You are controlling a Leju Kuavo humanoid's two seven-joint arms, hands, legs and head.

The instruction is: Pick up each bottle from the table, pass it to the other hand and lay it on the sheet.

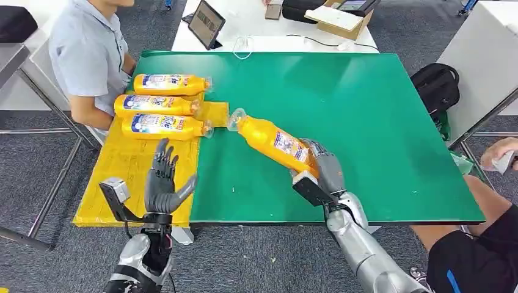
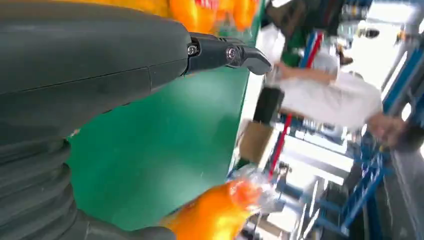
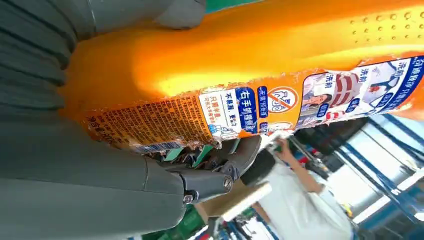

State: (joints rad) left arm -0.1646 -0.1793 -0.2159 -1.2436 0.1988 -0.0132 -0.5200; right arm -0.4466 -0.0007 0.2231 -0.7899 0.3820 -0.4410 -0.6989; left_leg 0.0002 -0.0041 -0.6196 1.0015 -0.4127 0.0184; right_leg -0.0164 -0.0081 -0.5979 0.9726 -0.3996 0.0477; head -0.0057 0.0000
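Note:
My right hand (image 1: 324, 166) grips the base of an orange bottle (image 1: 272, 141) with a clear cap, tilted so the cap points toward the yellow sheet (image 1: 131, 168); close up the same bottle (image 3: 260, 65) lies against the palm with its label showing. Three more orange bottles lie side by side on the sheet's far end: a far one (image 1: 171, 84), a middle one (image 1: 156, 105) and a near one (image 1: 164, 126). Over the sheet's near part my left hand (image 1: 164, 180) is raised, fingers spread, holding nothing. The held bottle (image 2: 220, 210) shows beyond its thumb.
The green table (image 1: 342, 110) spreads to the right of the sheet. A person in a grey shirt (image 1: 88, 55) sits at the table's left side by the laid bottles. Another person's knee and hand (image 1: 498, 155) are at the right edge. A black bag (image 1: 437, 85) sits beyond the right side.

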